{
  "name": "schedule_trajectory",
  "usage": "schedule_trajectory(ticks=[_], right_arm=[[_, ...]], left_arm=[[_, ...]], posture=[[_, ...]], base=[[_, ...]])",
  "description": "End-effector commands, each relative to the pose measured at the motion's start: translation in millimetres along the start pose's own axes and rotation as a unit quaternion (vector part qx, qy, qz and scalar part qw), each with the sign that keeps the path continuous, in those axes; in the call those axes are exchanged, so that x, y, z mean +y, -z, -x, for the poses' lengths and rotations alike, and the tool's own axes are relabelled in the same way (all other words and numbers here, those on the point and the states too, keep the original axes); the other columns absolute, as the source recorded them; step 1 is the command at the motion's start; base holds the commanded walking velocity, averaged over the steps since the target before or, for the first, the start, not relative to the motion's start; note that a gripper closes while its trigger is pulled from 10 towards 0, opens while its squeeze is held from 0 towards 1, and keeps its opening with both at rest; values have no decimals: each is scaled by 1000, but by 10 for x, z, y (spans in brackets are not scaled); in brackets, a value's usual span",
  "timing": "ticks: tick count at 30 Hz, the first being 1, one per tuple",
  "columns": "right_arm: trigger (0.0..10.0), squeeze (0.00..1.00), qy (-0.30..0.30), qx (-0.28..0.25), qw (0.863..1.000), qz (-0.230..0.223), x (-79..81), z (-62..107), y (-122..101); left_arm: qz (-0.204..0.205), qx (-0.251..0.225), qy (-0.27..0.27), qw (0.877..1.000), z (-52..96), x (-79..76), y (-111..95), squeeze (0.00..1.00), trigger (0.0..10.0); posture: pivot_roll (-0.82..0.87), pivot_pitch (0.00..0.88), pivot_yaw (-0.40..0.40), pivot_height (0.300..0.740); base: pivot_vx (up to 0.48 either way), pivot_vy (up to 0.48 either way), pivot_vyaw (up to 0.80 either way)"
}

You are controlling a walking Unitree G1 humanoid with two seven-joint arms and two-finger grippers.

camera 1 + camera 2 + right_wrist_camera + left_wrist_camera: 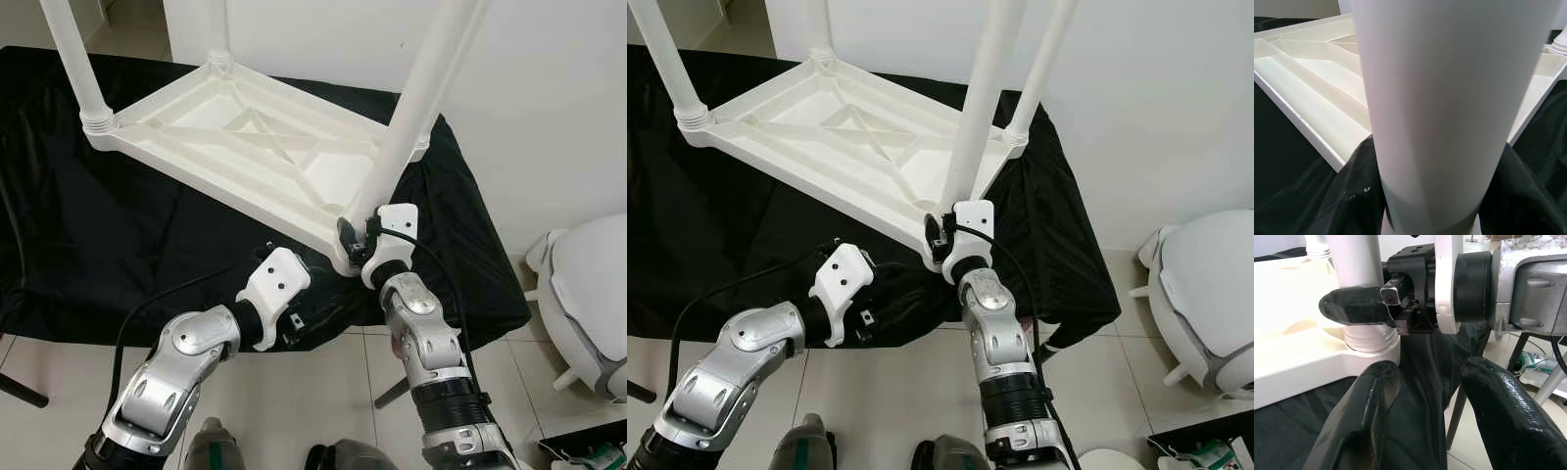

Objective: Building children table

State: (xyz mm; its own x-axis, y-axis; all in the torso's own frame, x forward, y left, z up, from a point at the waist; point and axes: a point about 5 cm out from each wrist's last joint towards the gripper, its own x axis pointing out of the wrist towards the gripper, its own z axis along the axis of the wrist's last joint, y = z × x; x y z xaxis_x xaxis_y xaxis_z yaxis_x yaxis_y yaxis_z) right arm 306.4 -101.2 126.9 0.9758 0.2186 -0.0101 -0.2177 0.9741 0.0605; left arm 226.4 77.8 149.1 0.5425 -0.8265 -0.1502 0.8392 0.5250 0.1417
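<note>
Right pincer [355, 233] clamps the near-corner table leg [416, 108]; left pincer [312, 315] gapes wide beside the tabletop [245, 147] edge.

A black cloth [118, 235] is covering the work surface across the frame's left and centre, draping over its near edge. A white wall [549, 108] is filling the upper right. A white rounded plastic object [588, 294] is sitting on the tiled floor [333, 372] at right.
</note>
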Motion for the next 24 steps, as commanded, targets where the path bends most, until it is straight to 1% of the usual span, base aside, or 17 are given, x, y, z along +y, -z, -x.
schedule_trajectory(ticks=[1, 3, 4, 8, 9, 10, 11, 12, 13, 14, 15, 16, 20, 21, 22, 23, 24], right_arm=[[10000, 0, 32, 18, 999, -9, -205, 31, 46], [10000, 0, 32, 18, 999, -9, -205, 31, 46], [10000, 1000, 19, 15, 1000, -12, -202, 33, 35], [10000, 1000, -37, 4, 999, -13, -221, 58, -15], [10000, 1000, -75, 2, 997, -5, -236, 73, -33], [10000, 1000, -75, 2, 997, -5, -236, 73, -33], [10000, 965, -117, 3, 993, 5, -249, 90, -42], [10000, 965, -117, 3, 993, 5, -249, 90, -42], [10000, 0, -170, 11, 985, 21, -295, 105, -42], [10000, 0, -216, 21, 976, 29, -339, 117, -42], [10000, 0, -216, 21, 976, 29, -339, 117, -42], [10000, 0, -249, 26, 967, 40, -372, 124, -46], [10000, 0, -249, 26, 967, 40, -372, 124, -46], [10000, 0, -296, 32, 953, 51, -378, 126, -56], [10000, 0, -296, 32, 953, 51, -378, 126, -56], [10000, 0, -329, 35, 941, 65, -371, 107, -58], [10000, 0, -329, 35, 941, 65, -371, 107, -58]], left_arm=[[0, -3, -7, 1000, -2, -16, -5, 0, 10000], [0, -3, -7, 1000, -2, -16, -5, 0, 10000], [0, -4, -6, 1000, -4, -13, -7, 0, 10000], [-2, -4, -5, 1000, -9, -3, -14, 0, 10000], [-2, -4, -5, 1000, -10, 2, -13, 0, 10000], [-2, -4, -5, 1000, -10, 2, -13, 0, 10000], [-2, -4, -4, 1000, -9, 5, -13, 0, 10000], [-2, -4, -4, 1000, -9, 5, -13, 0, 10000], [-2, -3, -3, 1000, -9, 7, -13, 0, 10000], [-2, -3, -2, 1000, -9, 10, -14, 0, 10000], [-2, -3, -2, 1000, -9, 10, -14, 0, 10000], [-2, -3, -2, 1000, -8, 12, -16, 0, 10000], [-2, -3, -2, 1000, -8, 12, -16, 0, 10000], [-3, -2, -2, 1000, -2, 24, -19, 0, 10000], [-3, -2, -2, 1000, -2, 24, -19, 0, 10000], [-3, -2, -3, 1000, 3, 34, -22, 0, 10000], [-3, -2, -3, 1000, 3, 34, -22, 0, 10000]], posture=[[45, 0, -119, 740], [45, 0, -119, 740], [38, 0, -115, 740], [35, 0, -112, 740], [35, 0, -112, 740], [35, 0, -112, 740], [27, 0, -102, 740], [27, 0, -102, 740], [26, 0, -100, 740], [25, 0, -95, 740], [25, 0, -95, 740], [25, 0, -95, 740], [25, 0, -95, 740], [26, 8, -86, 740], [26, 8, -86, 740], [25, 10, -84, 740], [25, 10, -84, 740]], base=[[0, 0, 0], [0, 0, 0], [0, 0, 0], [0, 0, 0], [0, 0, 0], [0, 0, 0], [0, 0, 0], [0, 0, 0], [0, 0, 0], [0, 0, 0], [0, 0, 0], [0, 0, 0], [0, 0, 0], [0, 0, 0], [0, 0, 0], [0, 0, 0], [0, 0, 0]])
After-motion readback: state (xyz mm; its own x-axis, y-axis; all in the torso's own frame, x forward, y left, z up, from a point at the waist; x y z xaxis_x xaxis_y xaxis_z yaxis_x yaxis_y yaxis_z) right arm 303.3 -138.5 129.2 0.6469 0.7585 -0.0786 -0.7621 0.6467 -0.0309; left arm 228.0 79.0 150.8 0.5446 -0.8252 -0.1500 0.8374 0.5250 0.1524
